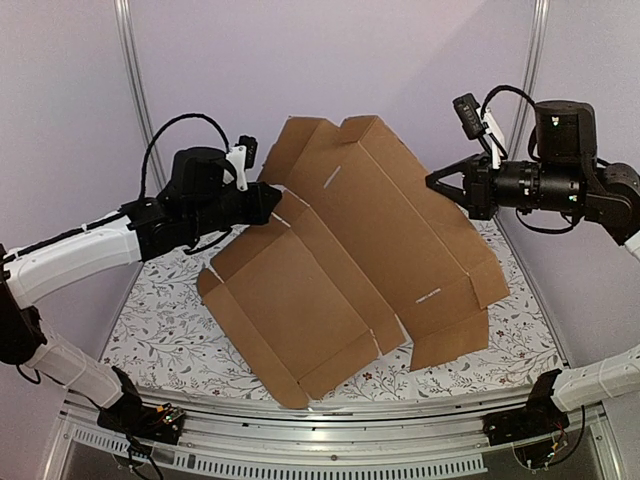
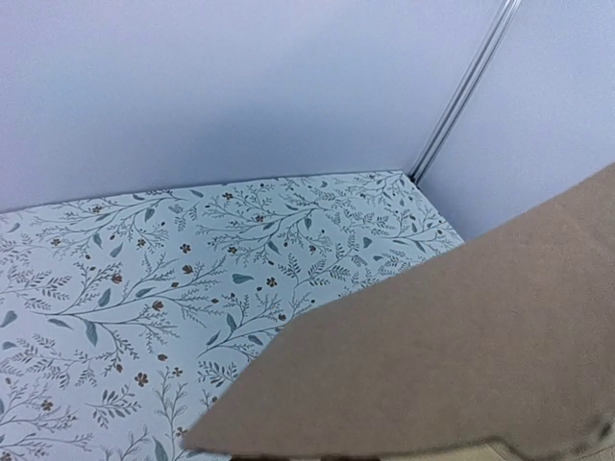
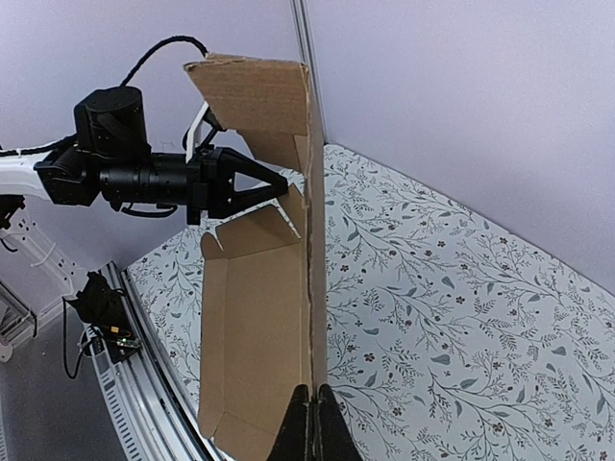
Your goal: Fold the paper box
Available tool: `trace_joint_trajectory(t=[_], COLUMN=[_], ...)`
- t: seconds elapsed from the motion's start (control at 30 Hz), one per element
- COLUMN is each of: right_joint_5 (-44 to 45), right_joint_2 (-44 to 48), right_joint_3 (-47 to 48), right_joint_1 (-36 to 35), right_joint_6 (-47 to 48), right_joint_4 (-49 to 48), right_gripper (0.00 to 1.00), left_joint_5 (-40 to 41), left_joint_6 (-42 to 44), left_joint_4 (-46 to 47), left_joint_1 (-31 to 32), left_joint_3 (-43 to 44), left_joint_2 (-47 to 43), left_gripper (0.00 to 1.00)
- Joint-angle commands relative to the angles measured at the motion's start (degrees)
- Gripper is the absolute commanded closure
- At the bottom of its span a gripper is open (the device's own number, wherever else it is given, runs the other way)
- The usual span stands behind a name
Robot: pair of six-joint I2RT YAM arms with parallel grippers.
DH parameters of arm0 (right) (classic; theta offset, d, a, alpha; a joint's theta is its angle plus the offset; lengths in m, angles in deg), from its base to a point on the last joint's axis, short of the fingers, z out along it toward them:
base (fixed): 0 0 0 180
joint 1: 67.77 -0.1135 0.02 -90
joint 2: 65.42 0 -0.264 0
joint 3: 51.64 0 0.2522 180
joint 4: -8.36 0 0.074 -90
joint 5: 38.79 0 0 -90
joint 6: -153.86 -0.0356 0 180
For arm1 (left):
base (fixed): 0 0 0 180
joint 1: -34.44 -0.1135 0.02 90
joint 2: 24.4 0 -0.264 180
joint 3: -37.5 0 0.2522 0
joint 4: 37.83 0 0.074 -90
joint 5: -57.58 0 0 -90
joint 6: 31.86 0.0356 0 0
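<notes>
Right wrist view shows your left gripper (image 3: 284, 184) pinching the paper box (image 3: 255, 327) at its fingertips, jaws narrow. Your right gripper (image 3: 309, 399), closed, pinches a panel edge. Walls look half-raised and the lid unfolded, so you've most folds left.

Top view looks down from behind; both close wrist views share the paper box (image 1: 400, 220).

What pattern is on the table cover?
Table cover shows leafy sprigs and flowers on white; clearest in left wrist view.
</notes>
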Motion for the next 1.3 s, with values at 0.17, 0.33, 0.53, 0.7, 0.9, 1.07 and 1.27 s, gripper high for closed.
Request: trace_joint_trajectory(t=[0.17, 0.33, 0.53, 0.7, 0.9, 1.07, 1.27], right_joint_5=[-3.39, -3.11, -3.44, -2.98, -2.91, -2.99, -1.74], right_joint_2=[2.39, 3.16, 3.29, 3.37, 3.3, 3.11, 2.68], right_joint_3=[-0.46, -1.24, -1.35, -1.31, -1.26, -1.18, -1.09], right_joint_1=[0.36, 0.35, 0.38, 0.37, 0.4, 0.34, 0.36], right_joint_6=[-0.82, -0.79, -0.91, -1.09, -1.43, -1.78, -1.88], right_joint_4=[-2.02, -2.25, -2.55, -2.74, -3.17, -3.73, -4.23], right_gripper=[1.0, 1.0, 1.0, 1.0, 1.0, 1.0, 1.0], left_joint_5=[1.74, 2.45, 2.06, -0.6, -5.0, -7.16, -9.81], left_joint_6=[0.45, 1.26, 1.45, 1.19, 0.15, -0.07, -1.45], left_joint_4=[1.15, 0.05, -0.32, -0.55, -2.13, -3.36, -3.76], left_joint_1=[-0.99, -1.16, -1.34, -1.34, -1.34, -1.34, -1.25], left_joint_3=[3.32, 3.65, 3.56, 3.14, 2.28, 1.9, 0.79], left_joint_2=[0.51, -0.82, -1.17, -1.09, -0.95, -0.74, -1.38], left_gripper=[0.91, 1.0, 1.0, 1.0, 1.0, 1.0, 1.0])
